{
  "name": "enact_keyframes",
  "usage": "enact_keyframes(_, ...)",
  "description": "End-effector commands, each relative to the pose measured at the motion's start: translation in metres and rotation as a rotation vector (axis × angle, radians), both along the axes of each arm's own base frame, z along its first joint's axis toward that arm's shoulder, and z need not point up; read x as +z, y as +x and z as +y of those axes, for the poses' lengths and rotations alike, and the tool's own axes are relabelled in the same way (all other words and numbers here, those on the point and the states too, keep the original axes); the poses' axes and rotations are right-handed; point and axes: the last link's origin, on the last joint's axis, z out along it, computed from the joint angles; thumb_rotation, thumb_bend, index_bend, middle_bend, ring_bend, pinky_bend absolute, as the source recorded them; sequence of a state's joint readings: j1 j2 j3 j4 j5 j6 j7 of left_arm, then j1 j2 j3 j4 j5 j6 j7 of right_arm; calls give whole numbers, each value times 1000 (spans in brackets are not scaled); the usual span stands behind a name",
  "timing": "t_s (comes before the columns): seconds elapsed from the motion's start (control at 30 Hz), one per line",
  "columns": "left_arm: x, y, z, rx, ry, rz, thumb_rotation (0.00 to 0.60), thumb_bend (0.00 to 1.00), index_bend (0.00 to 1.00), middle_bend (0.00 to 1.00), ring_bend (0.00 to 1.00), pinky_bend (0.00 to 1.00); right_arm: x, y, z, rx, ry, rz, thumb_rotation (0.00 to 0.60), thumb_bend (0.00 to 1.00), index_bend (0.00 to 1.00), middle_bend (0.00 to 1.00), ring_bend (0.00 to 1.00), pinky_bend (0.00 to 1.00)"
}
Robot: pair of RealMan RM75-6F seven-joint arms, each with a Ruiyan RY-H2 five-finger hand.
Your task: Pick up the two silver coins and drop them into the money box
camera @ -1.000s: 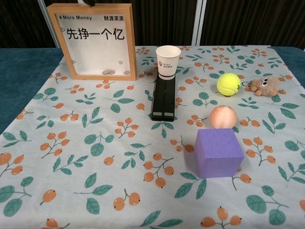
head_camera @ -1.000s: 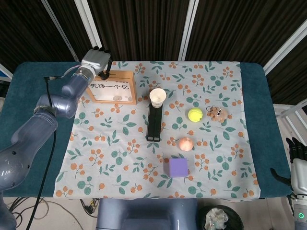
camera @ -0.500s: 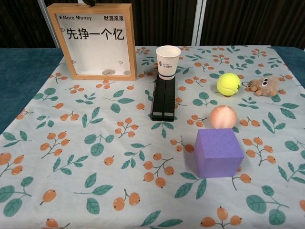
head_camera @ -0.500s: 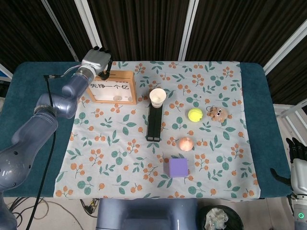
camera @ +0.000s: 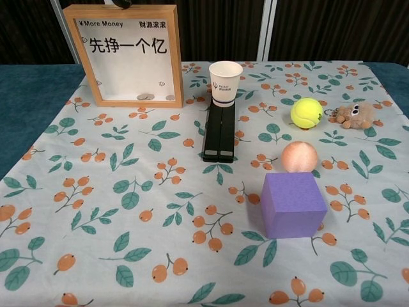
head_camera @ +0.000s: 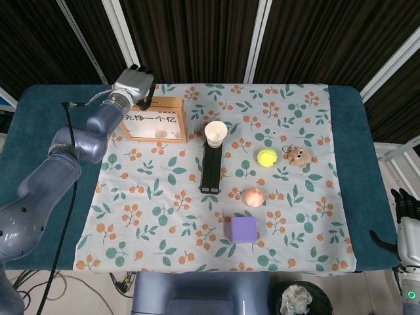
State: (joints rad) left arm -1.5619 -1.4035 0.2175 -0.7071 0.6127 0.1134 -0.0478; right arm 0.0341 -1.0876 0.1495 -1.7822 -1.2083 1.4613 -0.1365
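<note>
The money box (head_camera: 152,119) is a wooden frame with a glass front, standing at the back left of the floral cloth; the chest view shows it as money box (camera: 124,56). Silver coins (camera: 146,96) lie on its inner floor behind the glass, with another coin (camera: 170,97) near its right corner. I see no coin on the cloth. My left hand (head_camera: 135,83) hovers over the box's top edge with its dark fingers (head_camera: 145,93) pointing down; whether it holds anything is hidden. In the chest view only a fingertip (camera: 123,3) shows. My right hand (head_camera: 407,220) hangs beyond the table's right front corner, holding nothing.
A paper cup (head_camera: 215,133) stands at the far end of a black bar (head_camera: 210,168). To the right are a yellow tennis ball (head_camera: 266,156), a small plush toy (head_camera: 297,156), a peach-coloured ball (head_camera: 253,196) and a purple cube (head_camera: 243,229).
My left hand has edged slightly to the right above the money box. Everything else stays where it was.
</note>
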Motion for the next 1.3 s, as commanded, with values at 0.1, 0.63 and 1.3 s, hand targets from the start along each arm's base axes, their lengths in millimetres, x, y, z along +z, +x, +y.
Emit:
enact_keyframes(0.1,-1,2,0,-6,-1,0,600,595,517,87,0,0,0,0,0,-2,1,0,600,262,17,1,0,0)
enact_keyframes(0.63,-2,5,-1,-12,-7,6,600,510,509,79,0,0,-1,0,-1,-3,4,-2,600,262,17,2,0,0)
enact_keyframes(1.3,-3,7,0,-32,5,22,600,377,471,75,0,0,-1,1,-1,-4,5,-3,600,262,17,1,0,0)
